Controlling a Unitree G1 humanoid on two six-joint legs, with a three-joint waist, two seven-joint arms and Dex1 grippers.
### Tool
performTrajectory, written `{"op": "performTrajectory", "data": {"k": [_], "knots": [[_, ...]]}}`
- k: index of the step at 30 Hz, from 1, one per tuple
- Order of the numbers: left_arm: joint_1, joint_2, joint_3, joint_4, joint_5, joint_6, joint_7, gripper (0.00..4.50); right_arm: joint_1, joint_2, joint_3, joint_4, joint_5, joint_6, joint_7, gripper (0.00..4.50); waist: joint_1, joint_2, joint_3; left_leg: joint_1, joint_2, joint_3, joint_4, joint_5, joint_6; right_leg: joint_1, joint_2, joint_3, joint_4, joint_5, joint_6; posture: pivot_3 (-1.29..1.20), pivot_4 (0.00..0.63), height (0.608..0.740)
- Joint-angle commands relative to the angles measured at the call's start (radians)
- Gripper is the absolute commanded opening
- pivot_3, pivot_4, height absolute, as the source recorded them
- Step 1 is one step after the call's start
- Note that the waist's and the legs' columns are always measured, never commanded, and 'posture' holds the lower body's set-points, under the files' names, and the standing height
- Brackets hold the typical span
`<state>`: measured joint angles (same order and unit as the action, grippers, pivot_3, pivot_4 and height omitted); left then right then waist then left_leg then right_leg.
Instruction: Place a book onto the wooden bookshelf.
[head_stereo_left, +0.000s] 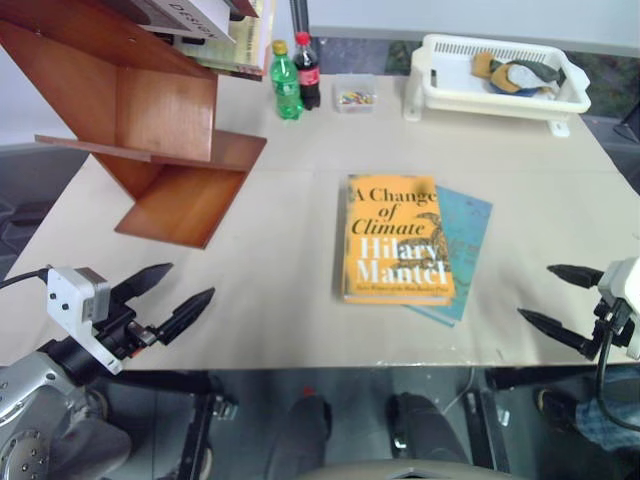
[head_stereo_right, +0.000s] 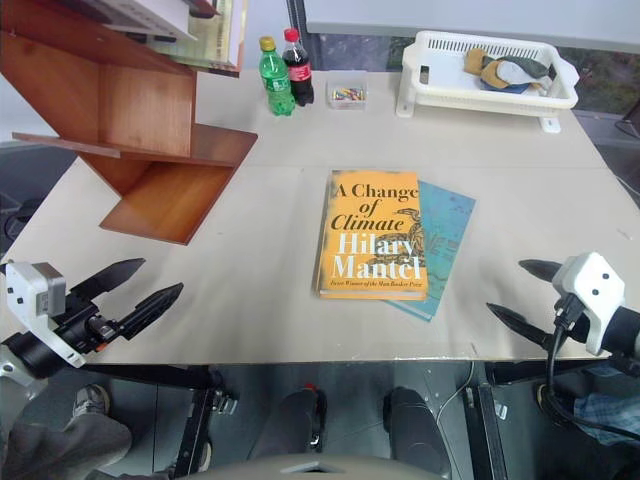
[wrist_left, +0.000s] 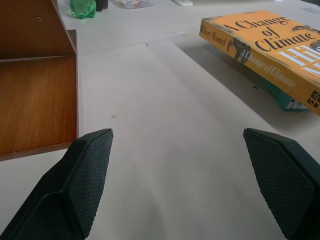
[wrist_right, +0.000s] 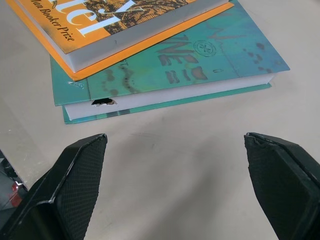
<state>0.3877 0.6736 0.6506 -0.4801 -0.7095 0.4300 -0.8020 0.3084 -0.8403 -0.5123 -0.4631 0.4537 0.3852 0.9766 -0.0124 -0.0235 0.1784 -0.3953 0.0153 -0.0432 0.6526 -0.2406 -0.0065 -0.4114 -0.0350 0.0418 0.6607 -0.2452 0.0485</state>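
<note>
Left eye view: the book (head_stereo_left: 397, 239) lies flat mid-table on a teal book (head_stereo_left: 462, 242), likely stacked for an easy pick; the shelf (head_stereo_left: 150, 130) at far left is cut off above. Both the left gripper (head_stereo_left: 172, 293) and right gripper (head_stereo_left: 556, 298) hang wide open, empty, flanking the books. Right wrist view: the fingers (wrist_right: 75, 182) gape before the stack's page edges, titles cropped.

book: thick orange-yellow hardback (head_stereo_right: 372, 234) flat atop thin teal-blue book (head_stereo_right: 447, 240), mid counter (head_stereo_right: 260, 300) | my left hand (head_stereo_right: 135, 288) and right hand (head_stereo_right: 518, 292): fingers spread, empty, at near edge
</note>
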Motion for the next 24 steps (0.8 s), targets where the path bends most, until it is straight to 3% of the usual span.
{"op": "performTrajectory", "data": {"k": [1,9,11,14,16,21,22,24], "knots": [[-0.016,0.015,0.008,0.002,-0.004,-0.007,-0.005,4.46,-0.006,-0.013,-0.031,-0.018,0.004,-0.018,0.002,4.50,0.000,0.000,0.000,0.000,0.000,0.000,0.000,0.000,0.000,0.000,0.000,0.000,0.000,0.000,0.000,0.00,0.150,0.740],[-0.093,0.021,-0.051,0.010,0.006,0.012,0.009,4.46,-0.065,-0.009,0.054,-0.034,-0.148,-0.009,-0.152,4.50,0.000,0.000,0.000,0.000,0.000,0.001,0.000,0.000,0.000,0.000,0.000,0.001,0.000,0.000,0.000,0.00,0.150,0.740],[-0.100,0.021,-0.055,0.017,0.000,0.012,0.000,4.46,-0.080,-0.009,0.076,-0.027,-0.119,0.016,-0.134,4.50,-0.001,0.000,0.000,0.000,0.000,0.001,0.000,0.000,0.000,0.000,0.000,0.001,0.000,0.000,0.000,0.00,0.150,0.740],[-0.122,0.027,-0.076,0.012,-0.023,0.015,-0.029,4.50,-0.174,-0.013,0.139,0.028,-0.136,0.093,-0.183,3.66,-0.002,0.000,0.000,0.000,0.000,0.002,0.000,0.000,0.000,0.000,0.000,0.002,0.000,0.001,-0.001,0.00,0.150,0.740],[-0.143,0.033,-0.087,0.003,-0.039,0.022,-0.041,4.50,-0.239,-0.013,0.202,0.064,-0.177,0.106,-0.211,2.88,-0.003,-0.001,0.000,0.001,0.000,0.002,0.000,0.000,0.000,0.000,0.000,0.002,0.000,0.001,-0.001,0.00,0.150,0.740],[-0.199,0.055,-0.116,0.007,-0.055,0.039,-0.058,4.50,-0.441,0.038,0.420,0.233,-0.321,0.104,-0.296,0.27,-0.003,-0.001,0.000,0.002,0.001,0.003,0.000,0.000,0.000,0.000,0.001,0.002,0.001,0.002,-0.003,0.00,0.150,0.740],[-0.211,0.057,-0.122,0.009,-0.054,0.041,-0.056,4.50,-0.491,0.061,0.468,0.291,-0.358,0.092,-0.317,0.05,-0.004,-0.001,0.000,0.002,0.001,0.003,0.000,0.000,0.000,-0.001,0.001,0.002,0.001,0.003,-0.004,0.00,0.150,0.740],[-0.224,0.059,-0.132,0.011,-0.045,0.043,-0.054,4.50,-0.578,0.101,0.545,0.414,-0.421,0.037,-0.335,0.05,-0.007,0.000,0.000,0.001,0.001,0.004,0.000,0.000,0.000,-0.001,0.001,0.003,0.001,0.003,-0.004,0.00,0.150,0.740]]}}
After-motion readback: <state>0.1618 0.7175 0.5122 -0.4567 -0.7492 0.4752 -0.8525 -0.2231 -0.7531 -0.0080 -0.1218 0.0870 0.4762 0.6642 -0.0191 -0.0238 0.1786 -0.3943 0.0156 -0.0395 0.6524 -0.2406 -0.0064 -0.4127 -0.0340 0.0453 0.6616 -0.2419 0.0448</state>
